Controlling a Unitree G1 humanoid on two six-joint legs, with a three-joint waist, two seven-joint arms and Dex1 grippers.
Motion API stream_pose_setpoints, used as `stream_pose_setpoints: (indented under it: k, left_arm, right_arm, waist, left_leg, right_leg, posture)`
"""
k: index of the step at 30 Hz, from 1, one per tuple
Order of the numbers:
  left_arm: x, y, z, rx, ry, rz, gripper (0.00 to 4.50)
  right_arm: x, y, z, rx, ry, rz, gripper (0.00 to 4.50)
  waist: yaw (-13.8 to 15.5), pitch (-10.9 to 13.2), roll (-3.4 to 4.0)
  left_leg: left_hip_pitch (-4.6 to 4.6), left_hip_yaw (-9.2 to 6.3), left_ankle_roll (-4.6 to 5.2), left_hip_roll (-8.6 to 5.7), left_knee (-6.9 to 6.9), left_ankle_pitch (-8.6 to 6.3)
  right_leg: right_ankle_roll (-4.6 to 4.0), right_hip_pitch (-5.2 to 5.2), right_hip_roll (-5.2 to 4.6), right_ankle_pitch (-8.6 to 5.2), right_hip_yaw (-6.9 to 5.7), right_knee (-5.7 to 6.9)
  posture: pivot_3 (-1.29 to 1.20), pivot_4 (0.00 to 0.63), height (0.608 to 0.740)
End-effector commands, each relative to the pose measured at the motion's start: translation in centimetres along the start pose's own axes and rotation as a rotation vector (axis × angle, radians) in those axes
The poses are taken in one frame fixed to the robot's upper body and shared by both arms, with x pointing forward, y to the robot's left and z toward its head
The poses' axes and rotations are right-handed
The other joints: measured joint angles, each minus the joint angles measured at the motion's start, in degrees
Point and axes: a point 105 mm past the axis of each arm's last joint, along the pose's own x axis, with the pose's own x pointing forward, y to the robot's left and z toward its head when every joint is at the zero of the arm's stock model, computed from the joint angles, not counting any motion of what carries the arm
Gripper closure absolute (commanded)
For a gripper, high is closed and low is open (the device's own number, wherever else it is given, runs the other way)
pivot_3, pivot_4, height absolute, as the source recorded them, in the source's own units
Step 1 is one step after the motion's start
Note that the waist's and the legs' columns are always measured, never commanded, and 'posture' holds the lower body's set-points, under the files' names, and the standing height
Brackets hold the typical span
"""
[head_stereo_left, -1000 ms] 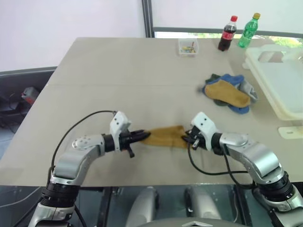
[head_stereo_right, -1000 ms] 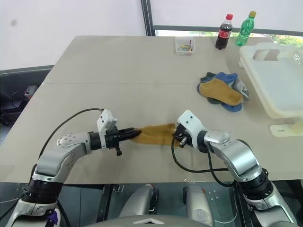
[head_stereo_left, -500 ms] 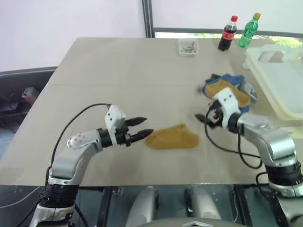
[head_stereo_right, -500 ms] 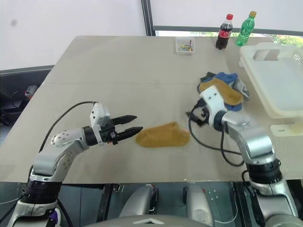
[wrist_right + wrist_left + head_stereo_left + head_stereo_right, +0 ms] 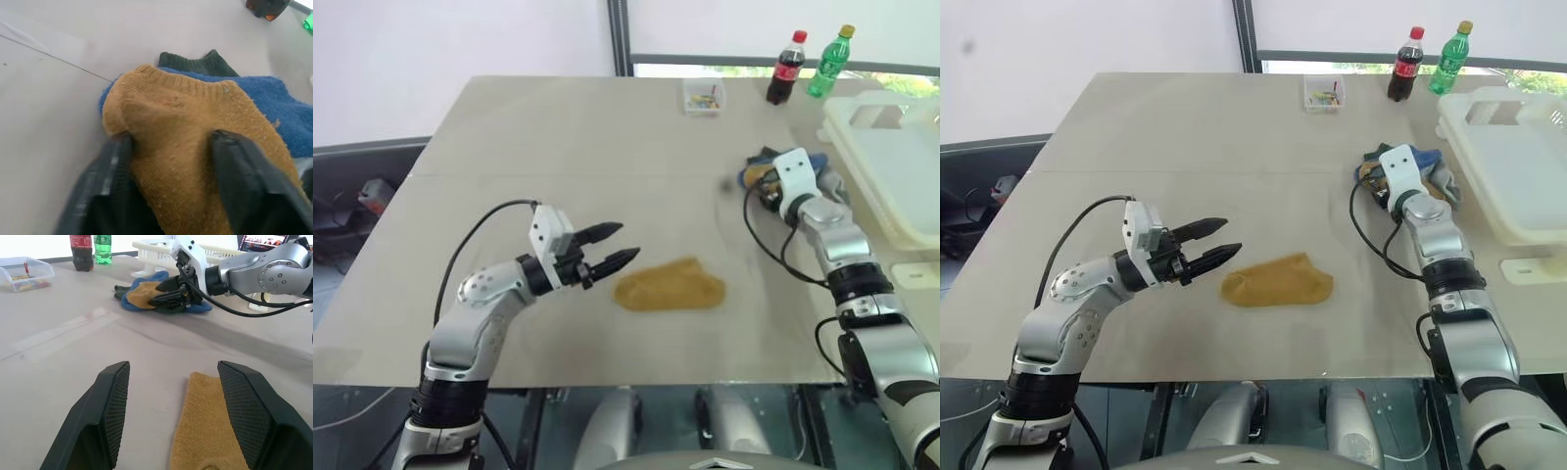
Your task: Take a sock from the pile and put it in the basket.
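Once both grippers released the sock (image 5: 668, 286), right gripper (image 5: 172, 290) reached pile (image 5: 195, 142).

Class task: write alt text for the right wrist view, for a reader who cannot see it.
Two black fingers straddle a mustard-yellow sock on top of the pile, over blue and dark green socks, on a beige table.
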Motion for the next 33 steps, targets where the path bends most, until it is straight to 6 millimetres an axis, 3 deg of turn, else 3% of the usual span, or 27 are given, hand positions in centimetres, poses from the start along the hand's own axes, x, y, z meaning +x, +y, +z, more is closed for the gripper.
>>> stream_pose_setpoints:
  k: [1,3,11,21,24,33]
  left_arm:
    - [-0.2,-0.1,1.1,0.045,-0.037,0.02,1.42]
    - [-0.2,-0.1,1.1,0.044,-0.038,0.024,1.42]
    - [0.1,-0.2,0.9,0.034,-0.042,0.024,1.42]
    - [0.2,-0.1,0.5,0.025,-0.034,0.029,1.42]
    - [0.0,-0.1,0.3,0.026,-0.024,0.034,1.42]
    - [-0.8,0.9,-0.7,0.034,0.018,0.102,1.42]
  right_arm:
    - [-0.1,-0.4,2.5,-0.017,-0.097,-0.004,3.58]
    - [-0.2,-0.4,2.8,-0.017,-0.11,0.0,4.46]
    - [-0.9,1.2,4.3,-0.014,-0.152,0.081,4.46]
    - [-1.7,4.5,3.4,-0.065,-0.138,0.212,4.46]
    - [-2.2,6.4,3.8,-0.064,-0.154,0.29,4.46]
    - [-4.3,14.9,3.9,-0.076,-0.149,0.598,4.46]
  waist:
    - [-0.19,0.01,0.02]
    - [-0.3,0.01,0.02]
    - [-0.39,0.02,0.04]
    - [-0.38,0.03,0.04]
    - [-0.4,0.03,0.05]
    - [-0.28,0.03,0.05]
  left_leg:
    - [0.01,0.0,0.0,0.0,0.0,0.0]
    - [0.02,-0.01,0.0,0.01,0.0,0.0]
    - [0.04,-0.02,0.0,0.02,0.0,0.0]
    - [0.03,-0.02,0.0,0.01,0.01,0.0]
    - [0.04,-0.03,0.0,0.02,0.01,0.0]
    - [0.06,-0.07,0.0,0.02,0.02,0.0]
  right_leg:
    - [0.0,0.0,0.0,0.0,0.01,0.01]
    - [0.0,0.0,0.02,0.0,0.01,0.04]
    - [0.0,-0.01,0.04,0.0,0.01,0.07]
    - [0.0,-0.01,0.02,0.0,0.01,0.07]
    - [0.0,-0.02,0.04,0.0,0.01,0.09]
    - [0.0,-0.02,0.03,0.0,-0.01,0.1]
  posture:
    - [0.0,0.15,0.74]
    - [0.0,0.15,0.74]
    - [0.0,0.15,0.74]
    - [0.0,0.15,0.74]
    - [0.0,0.15,0.74]
    - [0.0,0.15,0.74]
